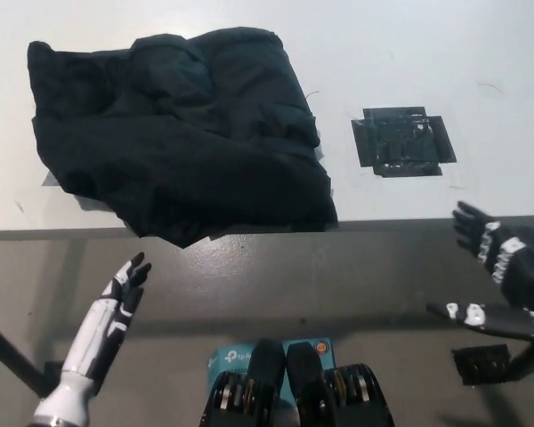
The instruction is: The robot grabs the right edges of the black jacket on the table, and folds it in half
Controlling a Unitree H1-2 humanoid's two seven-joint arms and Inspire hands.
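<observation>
The black jacket lies folded in a thick bundle on the left part of the white table, its lower corner hanging slightly over the table's front edge. My black right hand is low at the right, below the table's front edge, open with fingers spread and holding nothing. My white left hand rests at the lower left, below the table edge, open and apart from the jacket.
A patch of black tape is stuck on the table right of the jacket. A teal box lies on the floor near the bottom middle. A dark leg or bar crosses the lower left corner.
</observation>
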